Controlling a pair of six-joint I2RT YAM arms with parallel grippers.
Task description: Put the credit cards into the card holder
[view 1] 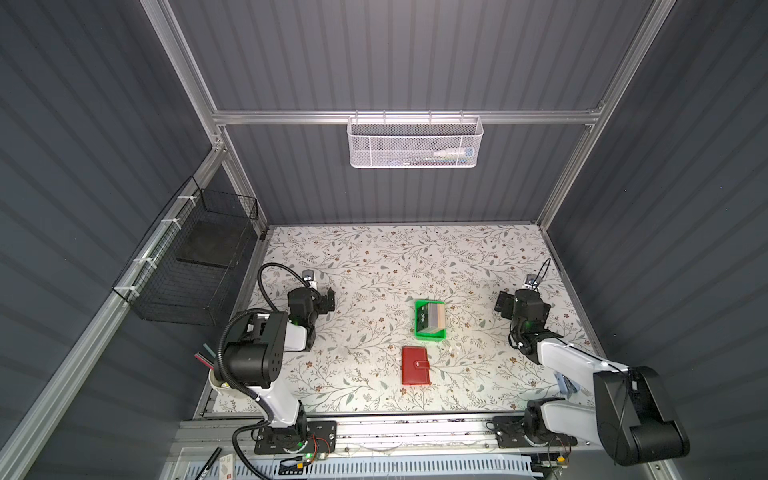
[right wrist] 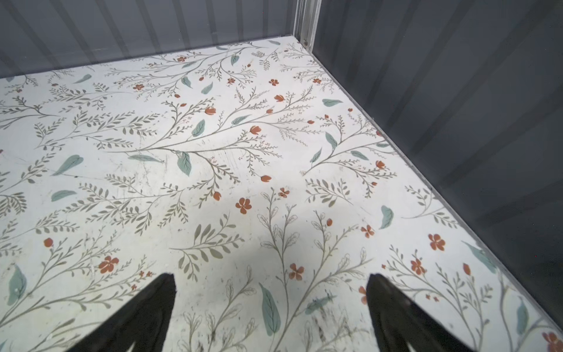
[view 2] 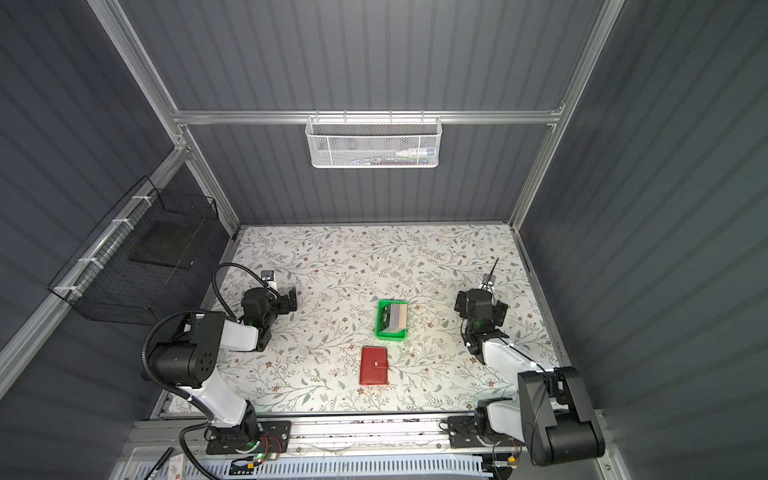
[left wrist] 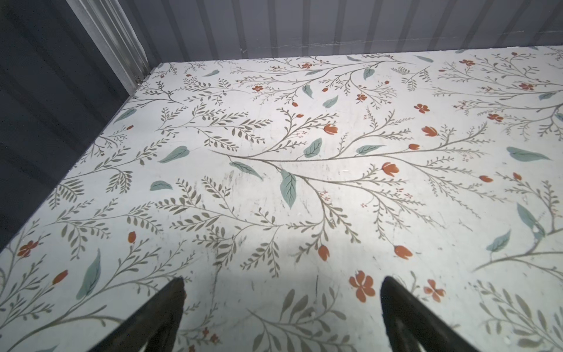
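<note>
I find the credit cards (view 1: pixel 434 319) standing on edge in the green tray (view 1: pixel 430 335), mid-table. The card holder (view 1: pixel 415 365) lies shut just nearer the arm bases, long axis front to back. Both sit between the arms. I judge the right gripper (view 1: pixel 503 305) nearer the cards. It and the left gripper (view 1: pixel 329 300) gape wide, holding nothing.

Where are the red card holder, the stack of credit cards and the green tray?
card holder (view 1: pixel 411 372): in a top view, on its closed red cover.
credit cards (view 1: pixel 435 319): in a top view, on the pale part of the stack.
green tray (view 1: pixel 430 336): in a top view, on its near wall.
</note>
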